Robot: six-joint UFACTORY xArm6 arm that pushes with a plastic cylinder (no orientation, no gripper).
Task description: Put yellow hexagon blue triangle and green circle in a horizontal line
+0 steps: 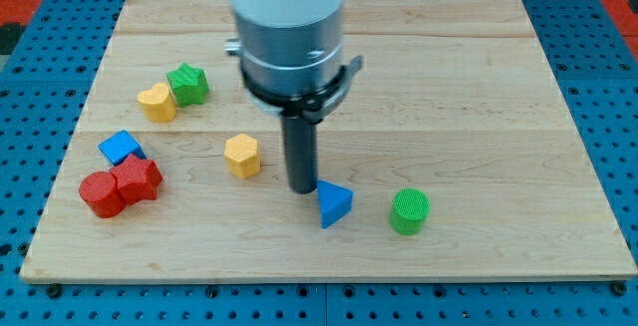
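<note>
Nearest the view's bottom edge: green circle [410, 211], low on the board [478, 97], right of centre. Just to its left, apart from it, sits the blue triangle [334, 204].

My tip [302, 190] is down on the wood, touching or all but touching the blue triangle's upper-left side; can't tell if there's a sliver of gap. It's a bare rod, so nothing is grasped, nothing to open or close.

Outward to the view's left: yellow hexagon [242, 155], near the tip but clear of it, sitting a little higher in view than the triangle and circle. So the three task blocks run left to right hexagon, triangle, circle, roughly in a row with the hexagon slightly up.

Further left, low: two red blocks, a red cylinder [101, 193] and a red star-like block [139, 178], touching each other. A blue cube-like block [121, 148] sits just above them.

Upper left: yellow heart-like block [158, 101] touching a green star-like block [188, 84].

Count: 2 yellow, 2 green, 2 blue, 2 red, 8 blocks total.
</note>
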